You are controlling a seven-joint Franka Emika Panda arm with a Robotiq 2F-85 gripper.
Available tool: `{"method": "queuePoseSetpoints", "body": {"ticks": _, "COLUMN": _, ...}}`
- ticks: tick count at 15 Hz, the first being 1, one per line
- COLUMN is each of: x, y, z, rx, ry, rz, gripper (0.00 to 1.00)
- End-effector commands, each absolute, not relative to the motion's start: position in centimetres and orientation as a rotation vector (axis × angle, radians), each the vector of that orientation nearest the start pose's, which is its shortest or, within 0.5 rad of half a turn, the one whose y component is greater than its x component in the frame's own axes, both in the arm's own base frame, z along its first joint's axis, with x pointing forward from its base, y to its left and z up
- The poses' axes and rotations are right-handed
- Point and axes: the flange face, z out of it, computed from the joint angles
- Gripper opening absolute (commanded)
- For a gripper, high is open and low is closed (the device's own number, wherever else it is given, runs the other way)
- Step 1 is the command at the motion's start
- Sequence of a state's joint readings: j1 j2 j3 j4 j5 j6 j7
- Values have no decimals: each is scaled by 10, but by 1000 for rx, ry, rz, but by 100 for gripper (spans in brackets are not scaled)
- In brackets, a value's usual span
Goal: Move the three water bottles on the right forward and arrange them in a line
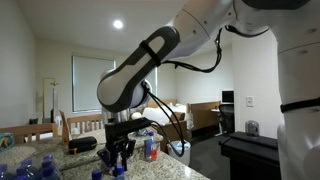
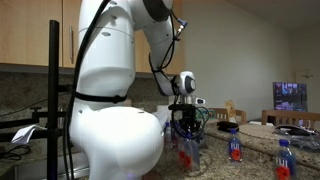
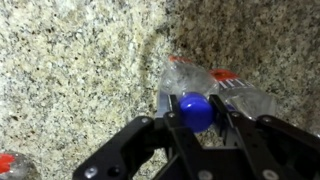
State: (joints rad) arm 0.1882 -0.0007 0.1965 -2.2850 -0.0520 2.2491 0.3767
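In the wrist view my gripper (image 3: 196, 115) is shut on the blue cap of a clear water bottle (image 3: 215, 85) with a red-and-blue label, seen from above over the speckled granite counter (image 3: 70, 70). In an exterior view the gripper (image 2: 186, 132) points straight down with that bottle (image 2: 188, 155) beneath it. Two more labelled bottles (image 2: 234, 146) (image 2: 283, 158) stand apart along the counter. In an exterior view the gripper (image 1: 120, 152) hangs low over the counter, next to another red-labelled bottle (image 1: 151, 148). The held bottle rests on the counter.
Several darker blue bottles (image 1: 28, 168) cluster at the counter's near corner. A black device (image 1: 82, 145) lies behind the gripper. A red label edge (image 3: 8, 162) shows at the wrist view's lower left. The robot's white base (image 2: 110, 130) fills much of an exterior view.
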Motion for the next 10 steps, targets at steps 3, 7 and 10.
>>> {"method": "queuePoseSetpoints", "body": {"ticks": 3, "x": 476, "y": 196, "z": 354, "rx": -3196, "ry": -136, "rz": 9, "gripper": 13}}
{"method": "queuePoseSetpoints", "body": {"ticks": 7, "x": 477, "y": 197, "z": 356, "rx": -3190, "ry": -146, "rz": 8, "gripper": 13}}
{"method": "queuePoseSetpoints", "body": {"ticks": 10, "x": 478, "y": 200, "z": 356, "rx": -3180, "ry": -174, "rz": 7, "gripper": 13}}
